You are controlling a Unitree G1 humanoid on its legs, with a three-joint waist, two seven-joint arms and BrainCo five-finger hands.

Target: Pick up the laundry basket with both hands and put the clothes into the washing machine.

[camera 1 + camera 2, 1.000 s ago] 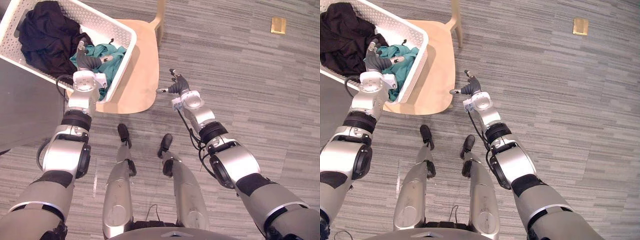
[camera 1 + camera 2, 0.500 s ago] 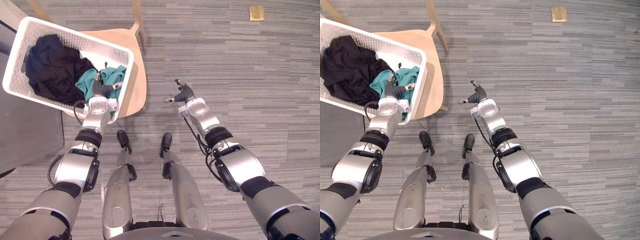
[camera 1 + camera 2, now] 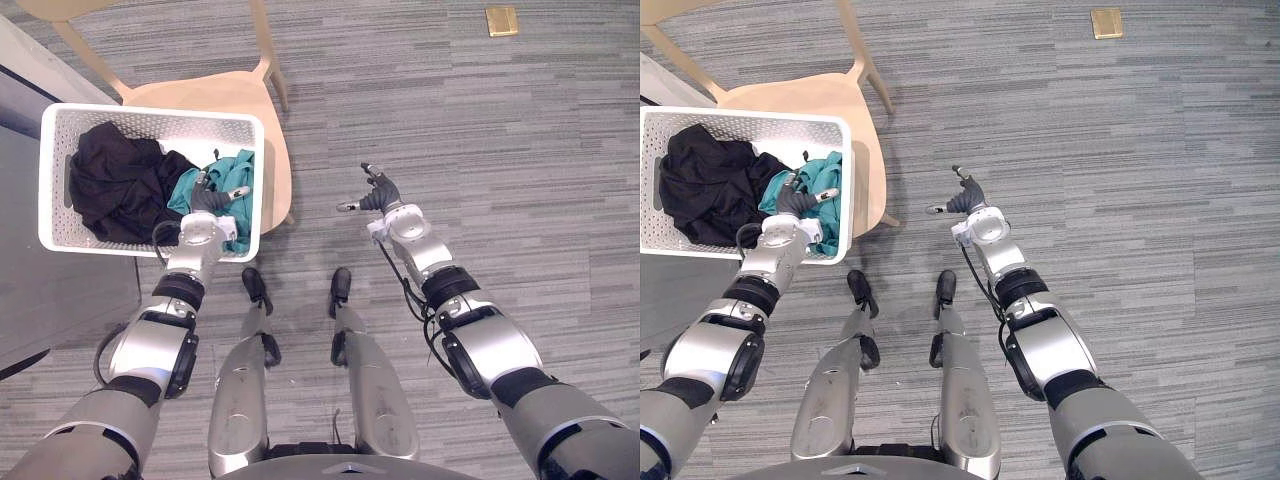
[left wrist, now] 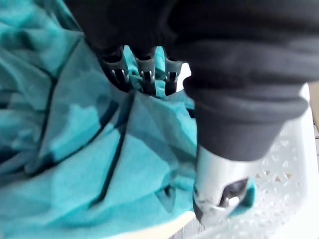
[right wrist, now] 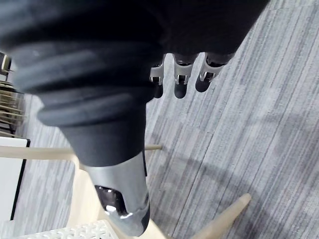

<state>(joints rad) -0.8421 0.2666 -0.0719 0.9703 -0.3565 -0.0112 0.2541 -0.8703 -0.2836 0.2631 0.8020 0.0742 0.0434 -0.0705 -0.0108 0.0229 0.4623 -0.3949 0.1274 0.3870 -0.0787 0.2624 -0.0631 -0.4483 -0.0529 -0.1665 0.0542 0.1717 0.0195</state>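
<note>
Grey carpet (image 3: 520,150); basket (image 3: 50,180) on chair (image 3: 200,95), full, unlifted. My left robot hand (image 3: 207,203) touches its clothes (image 3: 120,185), grip unclear; right robot hand (image 3: 383,196) wide, empty.

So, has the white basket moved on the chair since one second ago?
Yes. Against the wooden chair, the basket has turned from slanted to square, and its near rim now passes the seat's front edge.

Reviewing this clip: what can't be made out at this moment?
Left hand: its hold on the white basket; left wrist view, teal garment hides it.
Basket floor: both eye views, black garment covers it.
Grey surface: left eye view, cut by edge.
Tan floor square: too small.
</note>
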